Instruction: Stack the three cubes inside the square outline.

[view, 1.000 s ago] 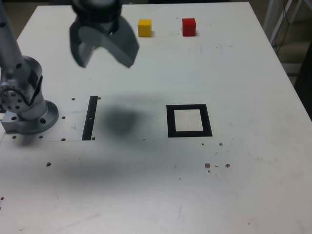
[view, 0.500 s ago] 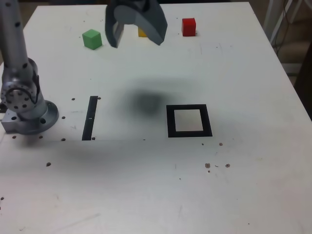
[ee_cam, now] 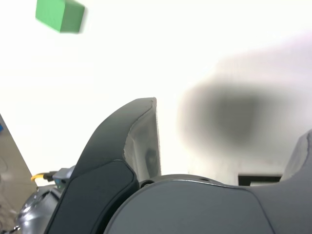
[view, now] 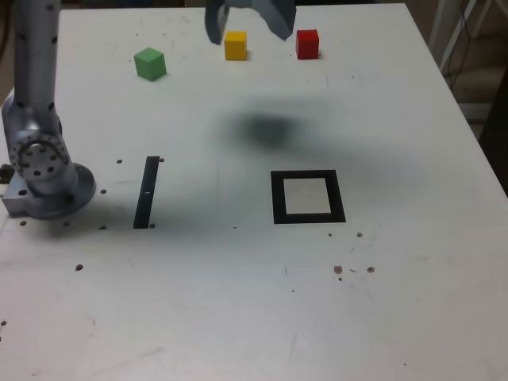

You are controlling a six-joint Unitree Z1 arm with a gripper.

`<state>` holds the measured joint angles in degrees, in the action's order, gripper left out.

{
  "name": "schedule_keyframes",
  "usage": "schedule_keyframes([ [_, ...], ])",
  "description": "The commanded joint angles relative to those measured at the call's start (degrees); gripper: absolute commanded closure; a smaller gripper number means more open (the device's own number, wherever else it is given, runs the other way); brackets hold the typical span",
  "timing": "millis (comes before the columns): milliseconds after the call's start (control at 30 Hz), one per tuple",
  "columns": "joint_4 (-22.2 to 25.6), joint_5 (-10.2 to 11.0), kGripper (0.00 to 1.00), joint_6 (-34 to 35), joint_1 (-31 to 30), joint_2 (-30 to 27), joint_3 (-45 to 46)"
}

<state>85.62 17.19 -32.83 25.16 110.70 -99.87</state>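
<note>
Cubes: none stacked. Red (view: 307, 44), yellow (view: 236, 46) and green (view: 150, 64) sit apart, beyond the outline (view: 308, 196). Gripper (view: 251, 30) wide open, empty. All three placements left.

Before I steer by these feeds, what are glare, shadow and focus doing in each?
Exterior view: soft dark shadow above the square outline; gripper slightly blurred and cut off by the top edge. Wrist view: tabletop washed out to near white, with a broad, fuzzy shadow; the green cube is cropped.
</note>
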Motion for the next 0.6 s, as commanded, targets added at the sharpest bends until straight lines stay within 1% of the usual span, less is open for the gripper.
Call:
schedule_keyframes([
  [0, 0.01, 0.20, 0.00, -1.49, 1.51, 2.41, -3.16],
  [300, 0.33, 0.34, 0.01, -7.00, 7.76, 11.43, -15.50],
  [567, 0.23, 0.86, 0.02, -9.64, 8.86, 16.31, -22.89],
])
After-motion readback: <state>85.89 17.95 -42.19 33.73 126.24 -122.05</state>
